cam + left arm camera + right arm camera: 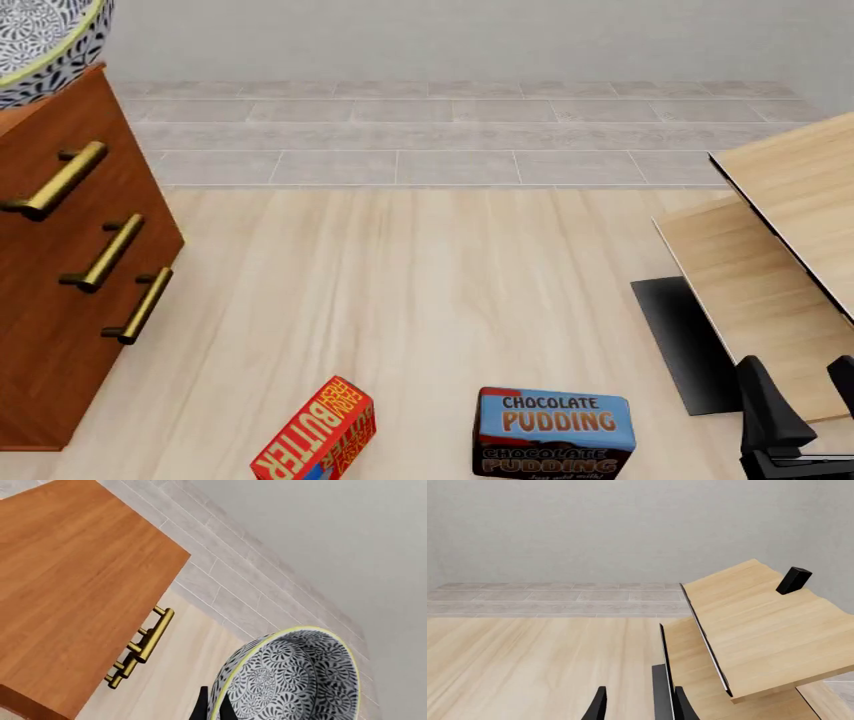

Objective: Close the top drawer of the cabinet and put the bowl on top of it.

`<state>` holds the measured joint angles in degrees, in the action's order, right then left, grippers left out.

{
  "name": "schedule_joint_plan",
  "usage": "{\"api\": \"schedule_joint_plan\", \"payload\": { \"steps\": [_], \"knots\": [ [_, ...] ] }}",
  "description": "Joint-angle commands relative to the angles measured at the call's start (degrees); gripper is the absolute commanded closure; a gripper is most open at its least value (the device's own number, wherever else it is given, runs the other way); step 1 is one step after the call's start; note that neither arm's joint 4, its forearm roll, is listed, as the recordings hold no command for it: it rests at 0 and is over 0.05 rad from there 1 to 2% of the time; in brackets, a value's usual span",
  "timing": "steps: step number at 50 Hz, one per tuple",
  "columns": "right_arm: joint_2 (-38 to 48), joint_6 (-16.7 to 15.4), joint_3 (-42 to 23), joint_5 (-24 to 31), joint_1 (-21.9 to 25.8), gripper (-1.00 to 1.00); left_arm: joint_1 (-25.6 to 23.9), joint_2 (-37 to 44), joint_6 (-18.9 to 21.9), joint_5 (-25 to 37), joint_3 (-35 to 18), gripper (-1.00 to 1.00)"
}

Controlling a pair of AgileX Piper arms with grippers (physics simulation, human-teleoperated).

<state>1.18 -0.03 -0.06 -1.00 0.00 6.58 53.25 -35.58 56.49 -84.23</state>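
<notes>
Bowl (40, 45) in blue-grey floral pattern hung at the far left of the front view, above the top edge of the cabinet (67, 300), whether touching the wood I could not tell. In the left wrist view the left gripper (212, 707) pinched the bowl's yellowish rim between its dark fingers, the bowl tilted beside the cabinet's flat top. The top drawer (47, 180) sat flush with the two drawers below it, brass bar handles in a row. Low at the right, the right gripper (801, 400) stood spread and held nothing, close to a tilted light-wood rack (774, 260). A butter box (318, 435) and a chocolate pudding box (554, 430) lay on the pale table (400, 280).
</notes>
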Motion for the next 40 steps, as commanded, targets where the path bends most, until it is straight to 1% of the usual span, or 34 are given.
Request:
{"api": "schedule_joint_plan", "payload": {
  "steps": [1, 9, 23, 40],
  "knots": [
    [-0.4, 0.0, 0.0, 0.4, 0.0, -1.0, 2.7, -0.1, 0.2, -2.5, 2.6, 1.0],
    [-0.4, 0.0, 0.0, 0.4, 0.0, -1.0, 4.3, 0.4, -0.8, -4.1, 4.0, 1.0],
    [-0.4, 0.0, 0.0, 0.4, 0.0, -1.0, 7.1, 1.9, -1.5, -6.0, 4.9, 1.0],
    [-0.4, 0.0, 0.0, 0.4, 0.0, -1.0, 10.6, 3.5, -3.3, -6.9, 3.8, 1.0]
  ]
}}
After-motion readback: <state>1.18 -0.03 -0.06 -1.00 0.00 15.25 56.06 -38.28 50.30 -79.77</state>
